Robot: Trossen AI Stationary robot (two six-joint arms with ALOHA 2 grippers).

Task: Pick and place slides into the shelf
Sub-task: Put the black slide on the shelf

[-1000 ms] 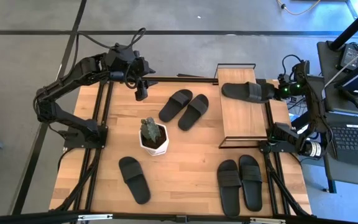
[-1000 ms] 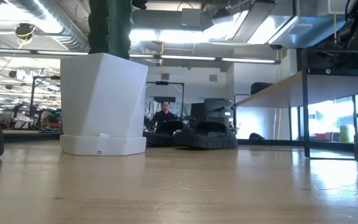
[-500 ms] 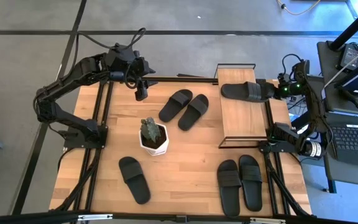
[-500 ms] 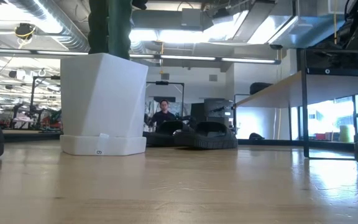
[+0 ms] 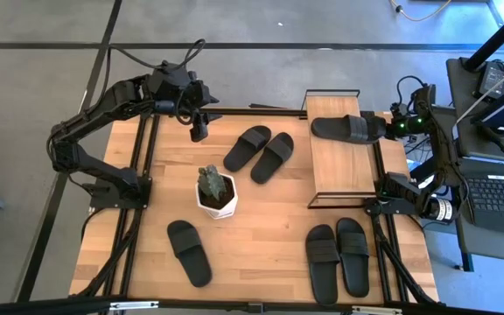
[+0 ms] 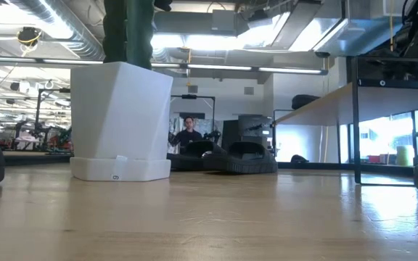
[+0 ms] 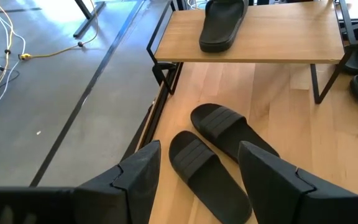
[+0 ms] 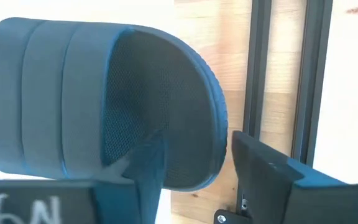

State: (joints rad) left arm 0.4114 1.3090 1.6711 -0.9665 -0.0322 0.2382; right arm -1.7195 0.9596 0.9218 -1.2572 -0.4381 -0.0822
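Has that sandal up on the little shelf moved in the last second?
No: the slide on the shelf has stayed in the same place, by the right tool.

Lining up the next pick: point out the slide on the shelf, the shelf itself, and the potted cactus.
Slide on the shelf [image 5: 346,129], high view, on its strap.
Shelf [image 5: 339,171], high view, on bare wooden top board.
Potted cactus [image 5: 216,193], high view, on the white pot's rim beside the plant.

The high view looks straight down on the whole table [image 5: 261,254]. The low view looks level across it, close behind the white pot [image 6: 120,123]. Both wrist views share the shelf [image 7: 253,37] with the high view.
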